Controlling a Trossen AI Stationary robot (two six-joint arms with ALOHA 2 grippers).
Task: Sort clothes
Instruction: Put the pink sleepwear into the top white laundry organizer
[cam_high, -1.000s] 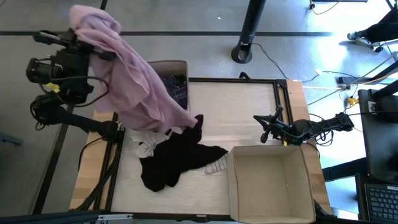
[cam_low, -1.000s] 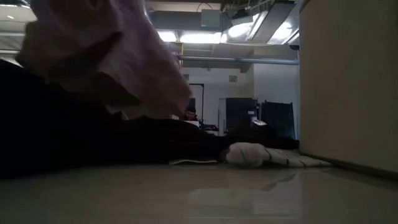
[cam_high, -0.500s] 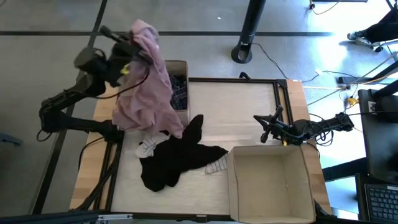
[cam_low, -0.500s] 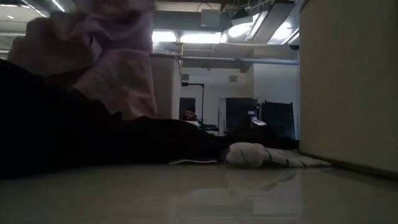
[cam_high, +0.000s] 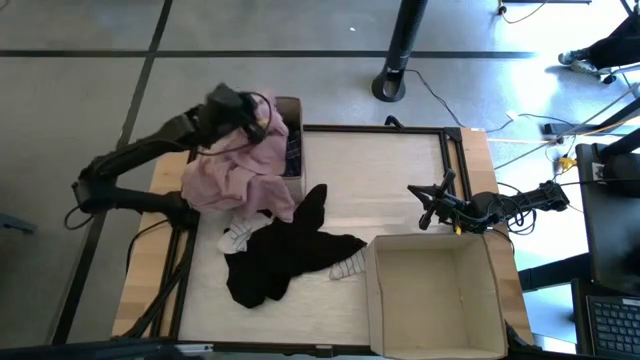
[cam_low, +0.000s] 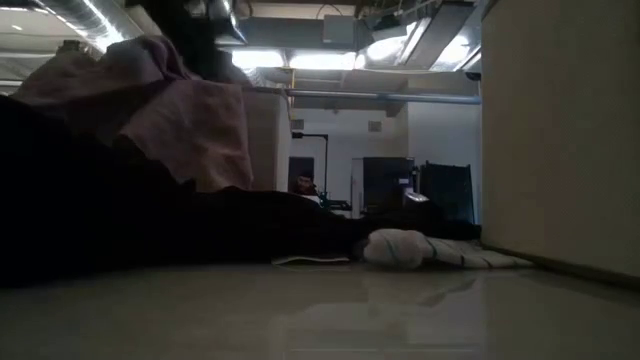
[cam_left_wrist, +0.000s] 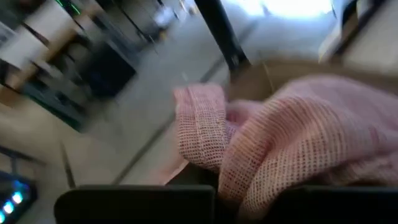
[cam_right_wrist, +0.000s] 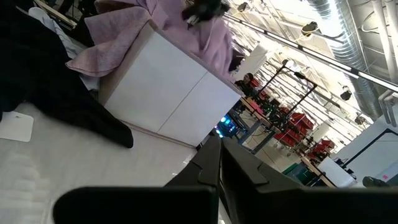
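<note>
My left gripper (cam_high: 257, 117) is shut on the pale pink garment (cam_high: 235, 165) above the small cardboard box (cam_high: 290, 103) at the table's far left. The garment also shows in the low view (cam_low: 170, 100). The box holds a plaid and dark navy piece (cam_high: 290, 145). A black garment (cam_high: 280, 250) lies spread on the table beside white striped socks (cam_high: 348, 266). My right gripper (cam_high: 430, 208) rests shut and empty at the table's right side. My left gripper holds a bunched upper part of the pink knit garment (cam_left_wrist: 249, 168); the cloth itself hides the fingertips. It comes from above, slanting from the table's left. The garment hangs slack below, heaped over the small box's left wall, and its lower end (cam_high: 262, 200) lies on the table.
A large open cardboard box (cam_high: 432, 295) stands at the near right, filling the right of the low view (cam_low: 560, 130). A second white sock (cam_high: 235, 238) lies left of the black garment. Bare tabletop lies at the far middle (cam_high: 370, 170).
My left gripper has swung toward the table's right and come down over the small box, still shut on the pink garment. The garment, which hung long and spread from high up, has dropped into a heap over the box's left side. Its lower end has come down onto the table.
</note>
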